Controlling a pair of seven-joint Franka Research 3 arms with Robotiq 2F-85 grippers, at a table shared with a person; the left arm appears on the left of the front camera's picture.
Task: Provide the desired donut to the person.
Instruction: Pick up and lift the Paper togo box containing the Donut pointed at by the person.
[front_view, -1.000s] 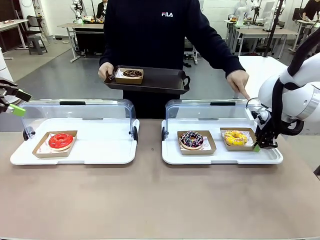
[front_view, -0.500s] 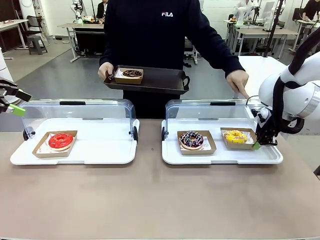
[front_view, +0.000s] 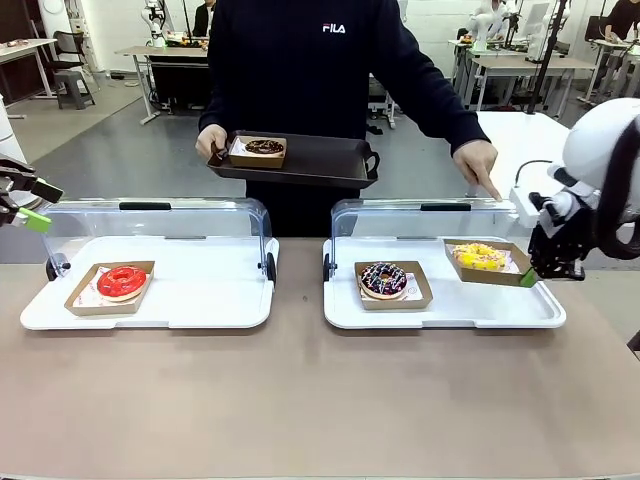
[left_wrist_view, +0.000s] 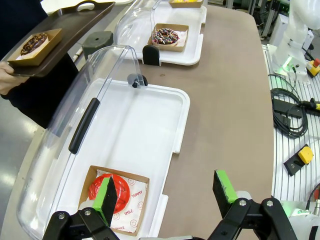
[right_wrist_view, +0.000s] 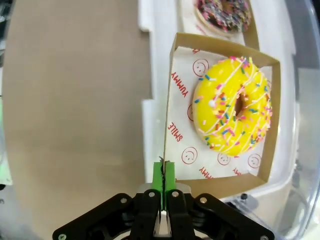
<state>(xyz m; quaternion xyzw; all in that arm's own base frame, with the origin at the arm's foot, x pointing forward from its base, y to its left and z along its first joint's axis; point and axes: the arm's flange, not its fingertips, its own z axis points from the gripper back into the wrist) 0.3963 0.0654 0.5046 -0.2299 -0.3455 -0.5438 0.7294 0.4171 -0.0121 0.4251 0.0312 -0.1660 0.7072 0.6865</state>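
A glossy yellow glaze is seen on the donut (right_wrist_view: 220, 100), which is laid on printed paper (right_wrist_view: 181, 130) in a matt brown cardboard tray (right_wrist_view: 230, 183), while smooth white plastic trays (front_view: 440, 316), clear plastic lids (front_view: 160, 222) and a matt tabletop (front_view: 300, 400) are shown.

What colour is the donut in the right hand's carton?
The donut is yellow with white drizzle and sprinkles; clearest in the right wrist view.

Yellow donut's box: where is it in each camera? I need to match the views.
Front view: the yellow donut's box sits right of centre, its right edge pinched by the right gripper.
Left wrist view: cut off at the top edge.
Right wrist view: centre right, just above the right gripper.
Shared landmark: the sprinkled chocolate donut next to it.
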